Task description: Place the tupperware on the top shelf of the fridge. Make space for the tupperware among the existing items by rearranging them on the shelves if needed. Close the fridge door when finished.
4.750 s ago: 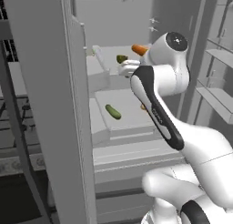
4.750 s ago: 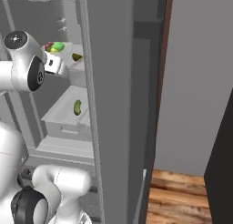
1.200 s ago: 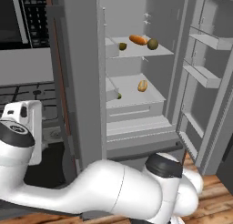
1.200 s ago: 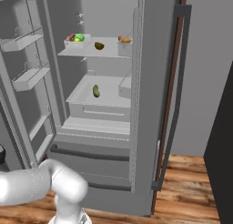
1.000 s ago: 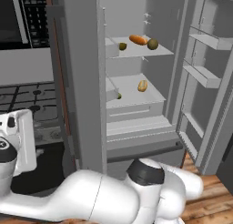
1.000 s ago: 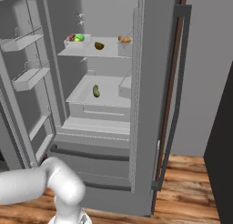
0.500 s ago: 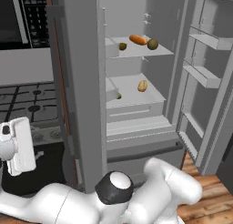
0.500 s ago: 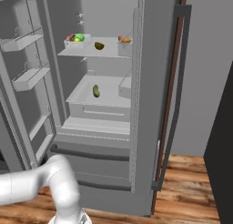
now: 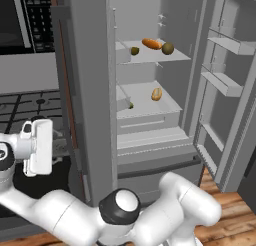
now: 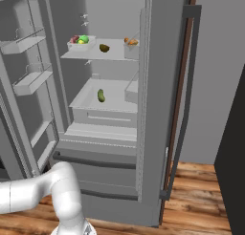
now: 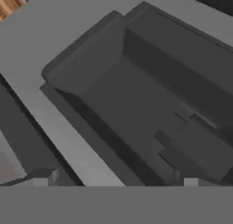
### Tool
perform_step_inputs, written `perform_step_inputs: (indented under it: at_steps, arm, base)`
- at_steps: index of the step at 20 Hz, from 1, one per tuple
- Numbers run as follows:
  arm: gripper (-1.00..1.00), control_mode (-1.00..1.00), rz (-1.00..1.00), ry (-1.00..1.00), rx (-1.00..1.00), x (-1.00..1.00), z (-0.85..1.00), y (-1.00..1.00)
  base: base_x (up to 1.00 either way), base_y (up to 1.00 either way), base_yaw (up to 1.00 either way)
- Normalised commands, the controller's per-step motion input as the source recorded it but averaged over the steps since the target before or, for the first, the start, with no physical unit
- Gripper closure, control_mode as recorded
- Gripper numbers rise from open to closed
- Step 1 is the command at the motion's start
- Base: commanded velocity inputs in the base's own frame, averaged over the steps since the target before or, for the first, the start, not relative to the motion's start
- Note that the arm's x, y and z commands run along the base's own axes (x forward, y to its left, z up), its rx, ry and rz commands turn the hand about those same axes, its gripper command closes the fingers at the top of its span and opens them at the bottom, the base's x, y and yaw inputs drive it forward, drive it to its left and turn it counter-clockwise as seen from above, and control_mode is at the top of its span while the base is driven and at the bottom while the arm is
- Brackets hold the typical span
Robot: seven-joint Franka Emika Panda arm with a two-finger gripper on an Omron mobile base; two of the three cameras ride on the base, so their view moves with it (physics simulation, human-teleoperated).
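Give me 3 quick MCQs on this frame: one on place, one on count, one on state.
1. Where is the tupperware?
A) top shelf
B) lower shelf
C) door bin

2. How many loose items show on the top shelf in the left base view?
A) one
B) three
C) five

3. The fridge doors are:
A) both shut
B) both open
C) only one open

Key: 1 A, the box sits at the left end of the uppermost shelf. 2 B, a small dark ball, the carrot and a round fruit. 3 B, both doors are swung wide.
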Motion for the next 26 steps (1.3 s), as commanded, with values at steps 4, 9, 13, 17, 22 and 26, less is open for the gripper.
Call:
perform_step_inputs:
  at_steps: [4,9,13,17,22,26]
  arm:
    - [-1.00,-1.00,-0.03,0.04,0.00,0.03,-0.13,-0.93]
    - [-1.00,-1.00,-0.12,0.00,0.00,-0.28,-0.16,-1.00]
    - [-1.00,-1.00,-0.06,0.00,0.00,-0.07,-0.10,-1.00]
    - [-1.00,-1.00,0.17,-0.12,0.00,0.26,0.00,-0.97]
    - [-1.00,-1.00,0.37,-0.18,0.00,0.54,0.00,-0.78]
    - [-1.00,-1.00,0.30,-0.10,0.00,0.86,0.00,-0.46]
  base:
    - [0.00,0.00,0.00]
    - [0.00,0.00,0.00]
    - [0.00,0.00,0.00]
    - [0.00,0.00,0.00]
    - [0.00,0.00,0.00]
    - [0.00,0.00,0.00]
